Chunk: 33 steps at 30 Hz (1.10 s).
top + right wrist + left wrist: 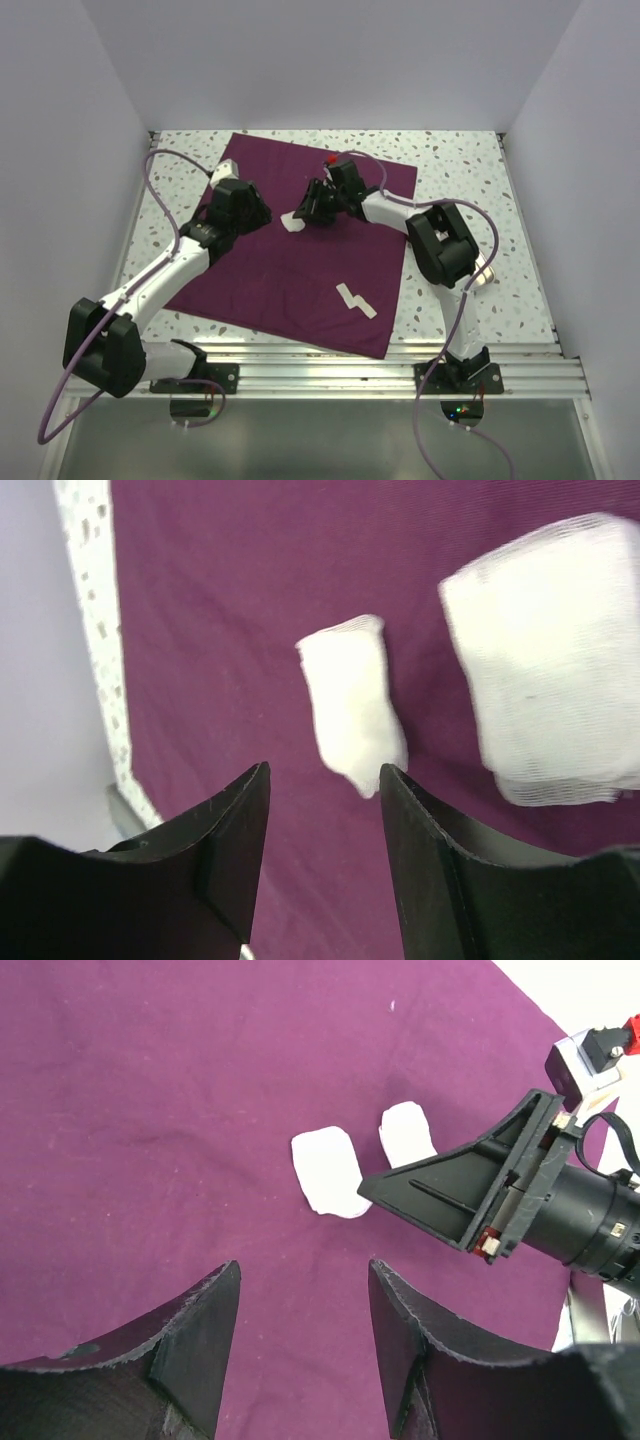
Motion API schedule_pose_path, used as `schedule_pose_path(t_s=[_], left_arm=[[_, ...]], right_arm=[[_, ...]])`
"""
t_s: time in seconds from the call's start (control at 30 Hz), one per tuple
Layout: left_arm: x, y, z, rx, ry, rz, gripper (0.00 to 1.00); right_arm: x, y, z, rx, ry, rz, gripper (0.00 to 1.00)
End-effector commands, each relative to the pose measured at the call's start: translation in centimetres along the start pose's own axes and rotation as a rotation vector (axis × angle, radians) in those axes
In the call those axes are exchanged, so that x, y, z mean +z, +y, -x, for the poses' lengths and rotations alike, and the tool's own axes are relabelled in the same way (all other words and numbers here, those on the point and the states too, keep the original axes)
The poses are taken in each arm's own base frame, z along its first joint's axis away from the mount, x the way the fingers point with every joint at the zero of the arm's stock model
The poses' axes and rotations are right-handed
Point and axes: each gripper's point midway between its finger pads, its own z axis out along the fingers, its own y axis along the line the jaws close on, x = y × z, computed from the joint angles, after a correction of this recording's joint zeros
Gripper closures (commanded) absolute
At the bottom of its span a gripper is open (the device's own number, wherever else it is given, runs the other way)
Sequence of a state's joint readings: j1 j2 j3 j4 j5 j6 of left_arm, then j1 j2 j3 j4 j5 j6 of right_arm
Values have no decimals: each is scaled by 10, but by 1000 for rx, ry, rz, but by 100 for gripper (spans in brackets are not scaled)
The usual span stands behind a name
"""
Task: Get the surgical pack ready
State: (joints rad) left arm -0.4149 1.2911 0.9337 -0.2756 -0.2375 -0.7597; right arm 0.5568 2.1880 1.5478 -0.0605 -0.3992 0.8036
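The dark purple cloth (290, 270) lies spread flat on the table. A white gauze square (295, 222) sits near its middle, with a second one beside it in the left wrist view (407, 1135). Both also show in the right wrist view, one small (350, 705) and one larger (545, 650). My right gripper (313, 208) hovers open over them, its fingertips just short of the small piece (325, 775). My left gripper (252, 212) is open and empty over bare cloth to their left (305, 1280). More white gauze (355, 298) lies nearer the front. No metal clamps are in view.
The speckled table (470, 170) is walled by white panels on three sides. A metal rail (380, 370) runs along the near edge. A small pale object (484, 274) lies off the cloth, partly hidden behind the right arm's elbow.
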Motion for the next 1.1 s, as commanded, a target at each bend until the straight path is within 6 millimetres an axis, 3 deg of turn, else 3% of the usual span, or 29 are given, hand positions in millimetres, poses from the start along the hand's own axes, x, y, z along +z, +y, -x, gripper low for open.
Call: schedule_pose_path(t_s=[0.0, 0.6, 1.07], left_arm=[[-2, 1, -1, 34, -1, -10, 42], [-2, 6, -3, 29, 0, -23, 42], [0, 14, 0, 8, 4, -34, 42]], right_arm=[[-14, 3, 12, -37, -72, -45, 49], [7, -15, -2, -11, -11, -68, 49], [24, -9, -6, -21, 8, -64, 56]])
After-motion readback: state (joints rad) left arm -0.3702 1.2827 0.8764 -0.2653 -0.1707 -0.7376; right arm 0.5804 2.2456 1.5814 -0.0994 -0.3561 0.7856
